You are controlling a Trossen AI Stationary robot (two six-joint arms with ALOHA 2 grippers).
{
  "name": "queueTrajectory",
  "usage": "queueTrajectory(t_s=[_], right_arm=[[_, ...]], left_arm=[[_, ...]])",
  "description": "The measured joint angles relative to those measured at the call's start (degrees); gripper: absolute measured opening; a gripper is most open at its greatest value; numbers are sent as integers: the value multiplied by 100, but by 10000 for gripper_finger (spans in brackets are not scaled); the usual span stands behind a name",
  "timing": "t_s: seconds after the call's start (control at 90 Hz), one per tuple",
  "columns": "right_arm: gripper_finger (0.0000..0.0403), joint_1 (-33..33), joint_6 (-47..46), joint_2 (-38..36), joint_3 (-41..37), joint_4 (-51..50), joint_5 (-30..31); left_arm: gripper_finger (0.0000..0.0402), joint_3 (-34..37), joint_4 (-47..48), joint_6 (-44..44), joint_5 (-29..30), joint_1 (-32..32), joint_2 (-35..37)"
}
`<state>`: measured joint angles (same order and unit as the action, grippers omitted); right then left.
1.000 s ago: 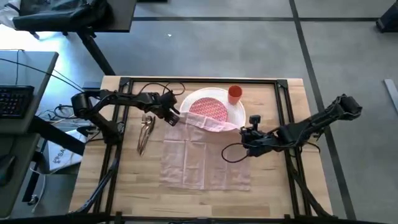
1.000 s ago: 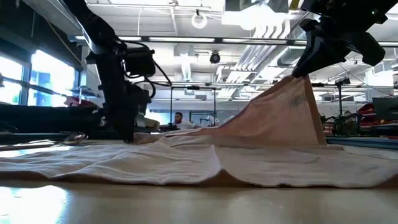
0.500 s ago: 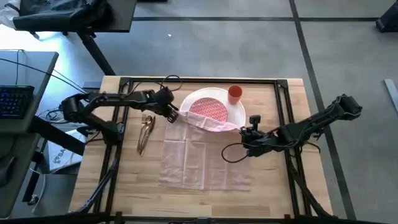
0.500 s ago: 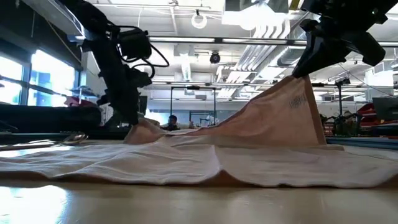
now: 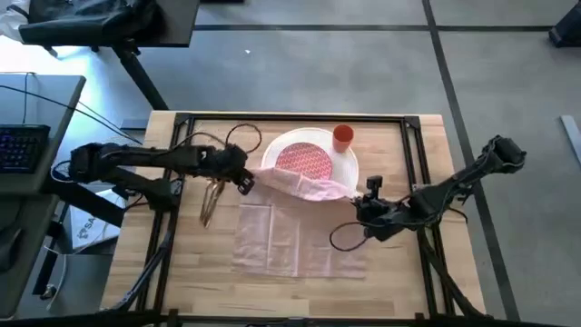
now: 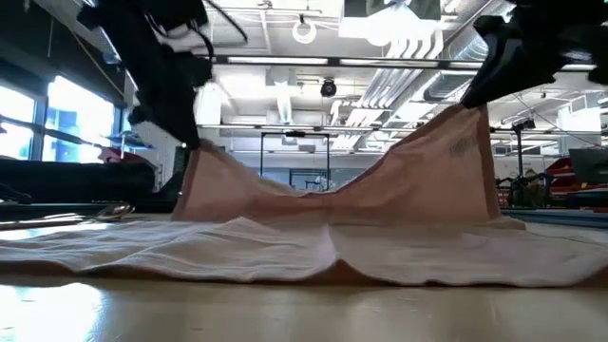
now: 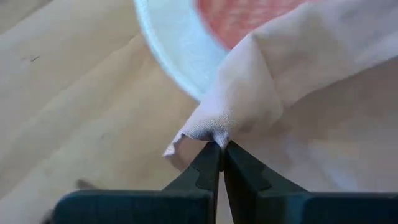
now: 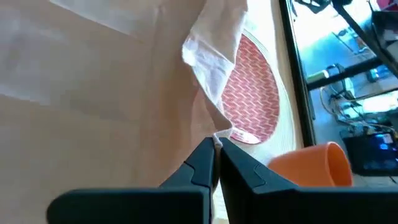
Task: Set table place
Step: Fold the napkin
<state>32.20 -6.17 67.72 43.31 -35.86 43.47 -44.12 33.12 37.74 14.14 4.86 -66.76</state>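
A pale pink napkin [image 5: 300,232] lies spread on the table [image 5: 182,263], with its far edge raised between my two grippers. My left gripper [image 5: 245,181] is shut on the far left corner. My right gripper [image 5: 357,200] is shut on the far right corner. The raised edge sags in the middle [image 6: 318,195] and droops over the near part of the red-patterned plate [image 5: 304,160]. That plate sits on the white plate [image 5: 348,166]. An orange cup [image 5: 342,137] stands at the white plate's far right. Copper cutlery [image 5: 213,194] lies left of the napkin. My left gripper pinches the napkin's far left corner [image 7: 213,135] between its two fingers. The corner is bunched into a small peak at the fingers and held above the table, with cloth sloping down from it. My right gripper pinches the napkin's far right corner [image 8: 217,137] between its two fingers, coming from the table's right side. That corner is lifted clear, and the cloth hangs from it down to the table.
A black rail frame [image 5: 413,154] runs round the work area. The table's near half, under and around the napkin, is bare wood. A grey desk with a keyboard [image 5: 18,145] stands beyond the left edge.
My left gripper has risen and moved toward the table's left and near edges, lifting the napkin's far left corner off the table. My right gripper has shifted slightly toward the near edge. The far edge now hangs raised between both grippers while the near part stays flat.
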Motion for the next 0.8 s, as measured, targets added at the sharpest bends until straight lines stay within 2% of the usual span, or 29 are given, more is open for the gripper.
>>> queueTrajectory(t_s=[0.122, 0.244, 0.567, 0.8], right_arm=[[0, 386, -458, 0, 0, -22, 1], [0, 724, -995, 0, 0, -24, 3], [0, 1455, -2158, 57, 0, -32, -173], [0, 1872, -2705, 243, 0, 59, -335]], left_arm=[[0, -2, 2, 685, 343, -813, 349], [0, 0, 5, 1348, 576, -1593, 380], [0, 7, 7, 2984, 1197, -3232, -58], [0, 11, -2, 4035, 1136, -4010, -559]])
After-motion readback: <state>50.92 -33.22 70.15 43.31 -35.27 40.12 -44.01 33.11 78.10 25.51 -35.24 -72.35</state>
